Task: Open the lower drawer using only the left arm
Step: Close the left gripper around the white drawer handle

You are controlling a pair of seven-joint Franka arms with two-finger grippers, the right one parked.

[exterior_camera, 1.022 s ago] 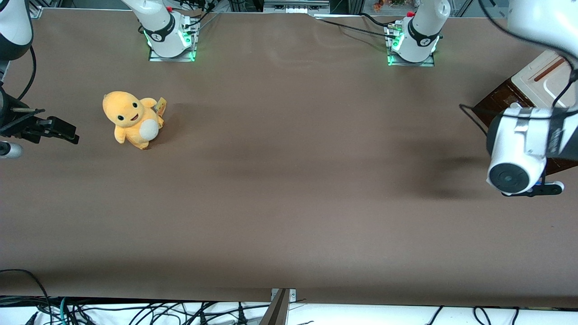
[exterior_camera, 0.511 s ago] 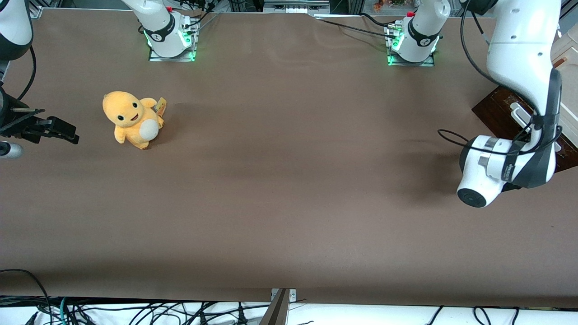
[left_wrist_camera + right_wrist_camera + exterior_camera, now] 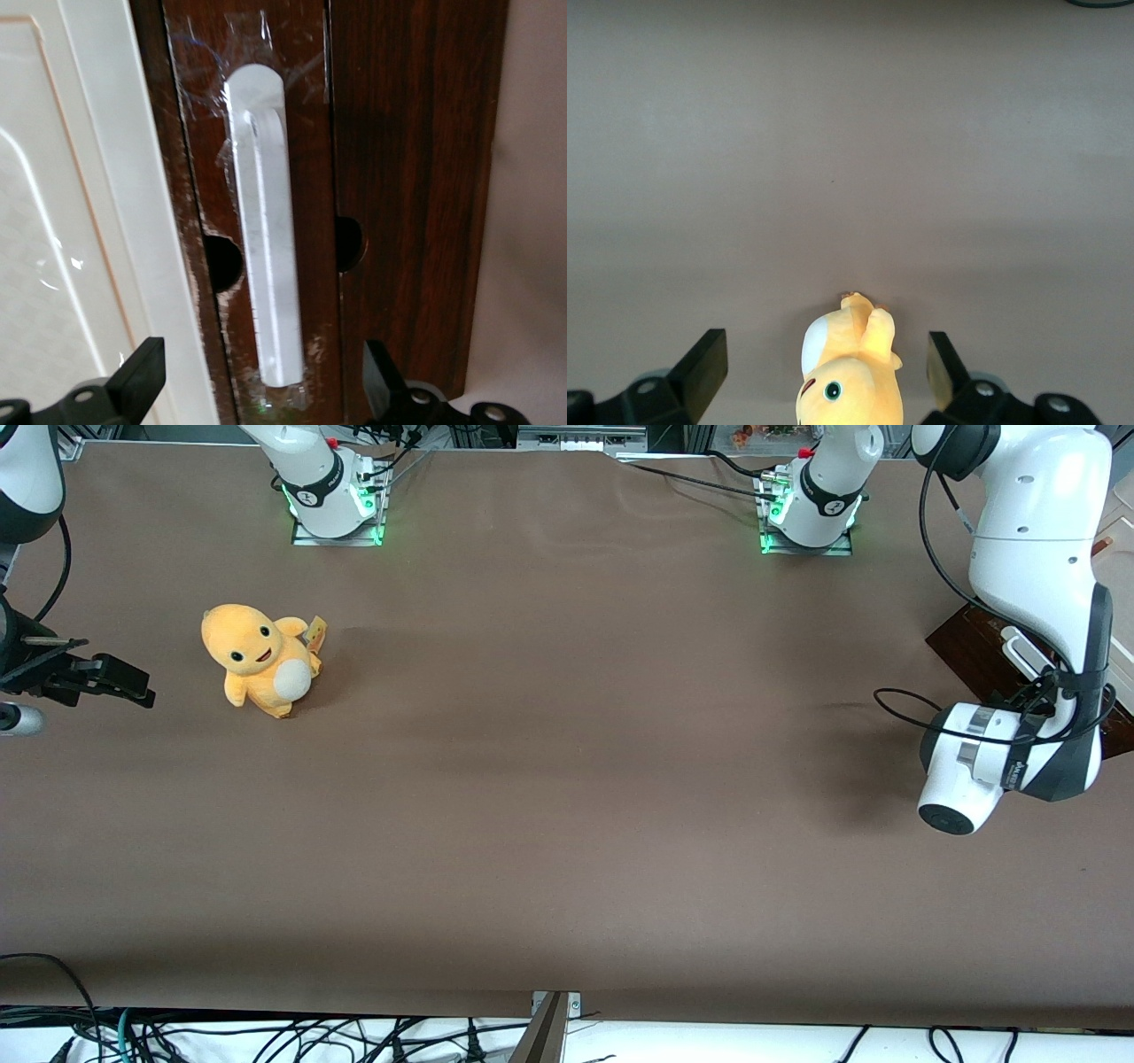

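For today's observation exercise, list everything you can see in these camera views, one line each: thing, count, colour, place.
Table cover: one, brown, under everything.
Plush toy: one, orange with white belly, toward the parked arm's end of the table.
Lower drawer: one, dark brown front, at the working arm's end.
Bar handle: one, white, on the drawer front.
Cream panel: one, beside the drawer front.
Arm bases: two, white, lit green, farthest from the front camera.
Left arm: one, white, over the drawer.
Claw: one, black, open, facing the handle, not touching it.
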